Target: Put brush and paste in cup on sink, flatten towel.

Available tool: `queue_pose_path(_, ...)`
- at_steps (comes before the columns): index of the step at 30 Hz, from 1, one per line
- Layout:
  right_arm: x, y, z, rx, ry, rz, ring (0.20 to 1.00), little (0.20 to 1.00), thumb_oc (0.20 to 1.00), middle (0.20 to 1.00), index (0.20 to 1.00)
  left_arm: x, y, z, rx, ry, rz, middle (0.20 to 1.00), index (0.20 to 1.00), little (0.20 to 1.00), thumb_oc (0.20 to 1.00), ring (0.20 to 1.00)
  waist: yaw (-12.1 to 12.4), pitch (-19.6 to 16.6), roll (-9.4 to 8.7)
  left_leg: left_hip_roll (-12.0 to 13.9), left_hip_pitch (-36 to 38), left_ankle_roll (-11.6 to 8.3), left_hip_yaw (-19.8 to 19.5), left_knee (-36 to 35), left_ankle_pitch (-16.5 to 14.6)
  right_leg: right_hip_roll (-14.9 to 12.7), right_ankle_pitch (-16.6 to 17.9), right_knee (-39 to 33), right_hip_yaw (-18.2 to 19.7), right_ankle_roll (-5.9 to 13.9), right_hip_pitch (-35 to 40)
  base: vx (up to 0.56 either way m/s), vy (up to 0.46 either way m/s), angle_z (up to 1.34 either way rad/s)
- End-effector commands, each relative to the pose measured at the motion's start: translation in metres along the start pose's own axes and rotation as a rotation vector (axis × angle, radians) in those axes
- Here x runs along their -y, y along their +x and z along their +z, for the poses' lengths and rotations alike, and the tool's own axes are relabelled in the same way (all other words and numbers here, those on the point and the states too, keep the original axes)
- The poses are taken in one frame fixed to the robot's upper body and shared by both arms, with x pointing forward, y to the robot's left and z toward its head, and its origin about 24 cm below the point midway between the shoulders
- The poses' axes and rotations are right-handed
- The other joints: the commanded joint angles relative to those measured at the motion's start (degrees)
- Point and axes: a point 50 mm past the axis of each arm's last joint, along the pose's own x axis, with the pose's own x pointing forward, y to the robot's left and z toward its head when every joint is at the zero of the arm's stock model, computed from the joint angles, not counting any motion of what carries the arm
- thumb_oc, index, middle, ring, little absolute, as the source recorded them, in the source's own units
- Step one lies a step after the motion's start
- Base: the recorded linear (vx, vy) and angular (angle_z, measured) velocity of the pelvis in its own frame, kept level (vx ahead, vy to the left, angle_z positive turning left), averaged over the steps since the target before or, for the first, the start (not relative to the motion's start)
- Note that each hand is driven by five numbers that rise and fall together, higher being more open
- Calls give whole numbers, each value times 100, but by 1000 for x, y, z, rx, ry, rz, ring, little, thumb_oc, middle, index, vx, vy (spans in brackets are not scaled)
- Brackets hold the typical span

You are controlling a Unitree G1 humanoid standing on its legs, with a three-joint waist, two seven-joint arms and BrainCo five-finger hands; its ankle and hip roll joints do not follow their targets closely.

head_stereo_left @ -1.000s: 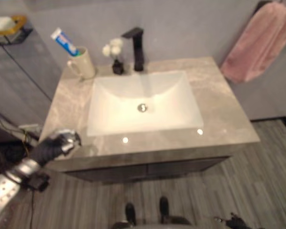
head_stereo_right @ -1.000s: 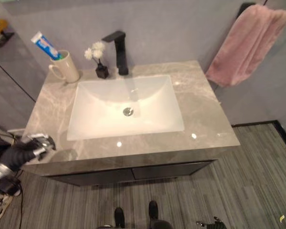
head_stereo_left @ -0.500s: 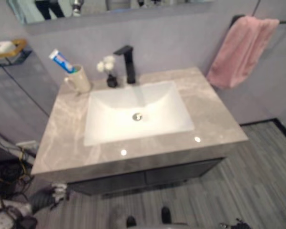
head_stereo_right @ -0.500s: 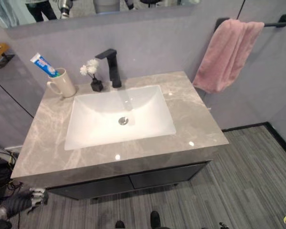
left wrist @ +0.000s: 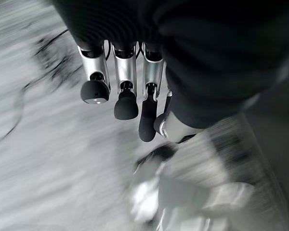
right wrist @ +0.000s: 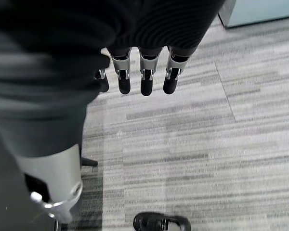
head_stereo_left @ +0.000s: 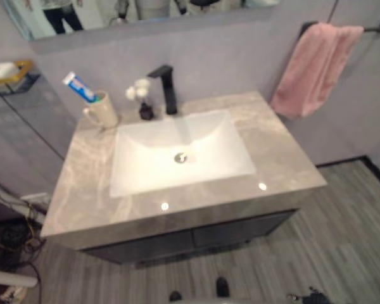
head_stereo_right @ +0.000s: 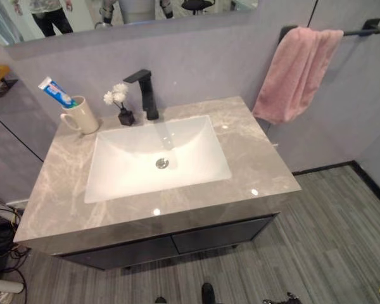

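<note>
While the toothpaste tube (head_stereo_right: 53, 92) is already leaning out of the cream cup (head_stereo_right: 82, 116) at the back left corner of the marble counter (head_stereo_right: 259, 168), the pink towel (head_stereo_right: 294, 73) is hanging bunched on its black wall bar (head_stereo_right: 358, 31) to the right of the basin — draped in thick folds, gathered toward the bar's left end, its lower edge sagging unevenly. A sliver of green is showing at the cup's rim beside the tube; I cannot tell if that is the brush.

Both hands are hanging low over the grey plank floor (right wrist: 183, 159), well away from everything. The left hand (left wrist: 125, 86) is keeping its fingers mostly curled in, holding nothing, and the right hand (right wrist: 142, 72) is letting its fingers dangle straight and relaxed, also empty.

The risk, as I judge it, is lying with the towel: tugging one edge too hard could be dragging the whole cloth off the bar (it seems to be resting there by weight alone). A sweeping arm could also be clipping the black faucet (head_stereo_right: 147, 94) or the little flower vase (head_stereo_right: 123, 109) beside the white sink (head_stereo_right: 155, 158).
</note>
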Motion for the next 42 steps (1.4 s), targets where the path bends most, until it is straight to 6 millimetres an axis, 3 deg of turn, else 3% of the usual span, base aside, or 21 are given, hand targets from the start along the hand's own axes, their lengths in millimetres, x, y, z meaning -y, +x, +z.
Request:
queue_pose_path(1, -13, 0, 4, 7, -61, -6, 1000, 1000, 1000, 1000, 1000, -43, -3, 11, -1, -179, 307, 1000, 1000, 1000, 1000, 1000, -55, 204, -197, -48, 450, 239, -199, 93, -648, -189, -937, 34, -124, 230, 577, 86, -60, 6)
queue_pose_path(2, -13, 0, 4, 7, -61, -6, 1000, 1000, 1000, 1000, 1000, -43, -3, 11, -1, -180, 307, 1000, 1000, 1000, 1000, 1000, -60, 219, -198, -48, 464, 238, -202, 93, -650, -189, -941, 34, -128, 230, 593, 112, -75, 8)
queue_pose_path(3, -16, -1, 2, 1, -66, -1, 1000, 1000, 1000, 1000, 1000, -41, -3, 7, -16, -301, 319, 1000, 1000, 1000, 1000, 1000, -48, 228, -218, -48, 541, 240, -209, 93, -662, -184, -973, 34, -152, 205, 681, 83, -45, 6)
queue_pose_path(4, -27, -3, -2, -5, -103, 35, 1000, 1000, 1000, 1000, 1000, -47, -4, 9, -7, -527, 399, 1000, 1000, 1000, 1000, 1000, -23, 252, -268, -50, 709, 244, -228, 93, -696, -166, -1039, 34, -175, 137, 872, 107, -59, 6)
queue_pose_path(5, -29, -3, -1, -2, -127, 43, 1000, 1000, 1000, 1000, 1000, -41, -2, 10, -7, -573, 394, 1000, 1000, 1000, 1000, 1000, -25, 280, -288, -53, 800, 248, -234, 93, -706, -153, -1061, 34, -181, 114, 968, 101, -53, 7)
queue_pose_path(9, -33, -5, -7, -19, -192, 68, 1000, 1000, 1000, 1000, 1000, -21, 1, 7, -53, -516, 321, 1000, 1000, 1000, 1000, 1000, -26, 258, -330, -64, 1045, 258, -312, 93, -767, -119, -1163, 34, -287, 92, 1292, 64, -21, 7)
queue_pose_path(14, -36, -5, -4, 2, -217, 79, 1000, 1000, 1000, 1000, 1000, -23, 2, 13, -30, -507, 325, 1000, 1000, 1000, 1000, 1000, 7, 240, -375, -83, 1142, 299, -410, 93, -793, -105, -1194, 34, -289, 85, 1377, 28, 1, 8)
queue_pose_path(19, -36, -4, -2, 12, -223, 85, 1000, 1000, 1000, 1000, 1000, -22, 4, 20, -13, -438, 305, 1000, 1000, 1000, 1000, 1000, 36, 280, -464, -166, 921, 362, -713, 461, -942, -142, -1137, 34, -229, 96, 1335, -21, 25, 1)
queue_pose_path(22, -36, -5, -3, 4, -217, 91, 1000, 1000, 1000, 1000, 1000, -25, 5, 33, 34, -422, 305, 1000, 1000, 1000, 1000, 1000, 36, 359, -533, -341, 649, 421, -1159, 897, -1153, -167, -1040, 34, -117, 92, 1298, -48, 101, 3)
queue_pose_path(25, -35, -5, -6, -18, -207, 90, 1000, 1000, 1000, 1000, 1000, -27, 6, 44, 70, -414, 299, 1000, 1000, 1000, 1000, 1000, 15, 414, -542, -450, 478, 473, -1366, 1200, -1305, -186, -974, 34, -35, 102, 1268, -26, 115, -14)
queue_pose_path(34, -38, -5, -6, -24, -152, 96, 1000, 1000, 1000, 1000, 1000, -27, 7, 52, 75, -295, 286, 1000, 1000, 1000, 1000, 1000, -46, 477, -504, -475, 379, 626, -925, 1485, -1548, -258, -819, 34, 211, 246, 1160, -20, 133, -24)
queue_pose_path(39, -36, -4, -2, -18, -119, 84, 1000, 1000, 1000, 1000, 1000, -24, 8, 70, 123, -132, 274, 1000, 1000, 1000, 1000, 1000, -125, 626, -416, -609, 250, 851, -705, 1748, -1765, -218, -663, 382, 675, 449, 750, -104, 180, -43)
queue_pose_path(42, -35, -3, 5, 8, -75, 67, 1000, 1000, 1000, 1000, 1000, -23, 8, 82, 156, -70, 276, 1000, 1000, 1000, 1000, 1000, -206, 657, -316, -686, 178, 951, -443, 1642, -1724, -272, -286, 269, 1018, 635, 477, -143, 209, -66)
